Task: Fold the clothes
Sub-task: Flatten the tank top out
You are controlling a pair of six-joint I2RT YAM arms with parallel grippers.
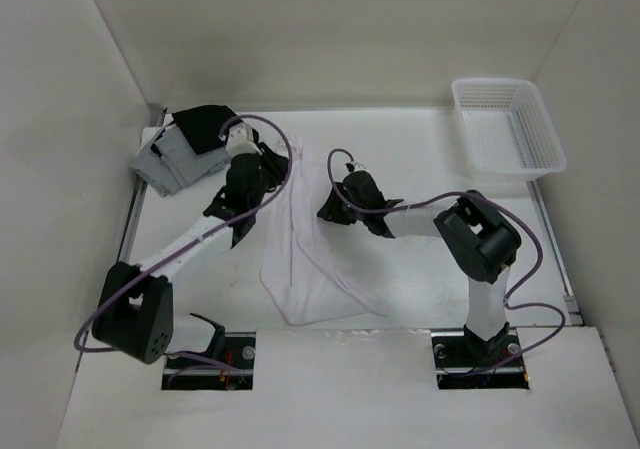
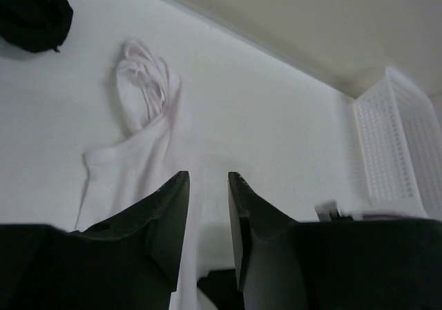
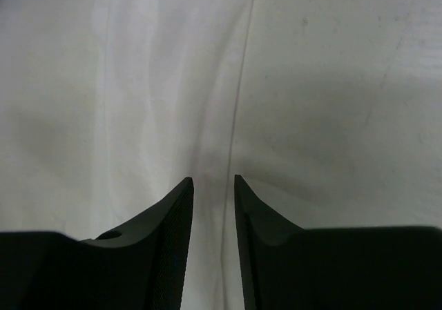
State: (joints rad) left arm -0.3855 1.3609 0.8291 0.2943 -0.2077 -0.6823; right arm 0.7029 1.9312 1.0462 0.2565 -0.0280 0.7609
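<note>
The clothes are one white garment lying in a long, rumpled strip down the middle of the table, its far end twisted into a bunch. My left gripper hovers over the strip's upper left part. In the left wrist view my left gripper stands open, with cloth, table and the black tip of my right gripper showing through the gap. My right gripper points left at the strip's right edge. It is open too, and the garment's edge runs below the gap with nothing pinched.
A white mesh basket stands at the back right, also in the left wrist view. A grey folded garment with a black garment on it lies at the back left. White walls enclose the table.
</note>
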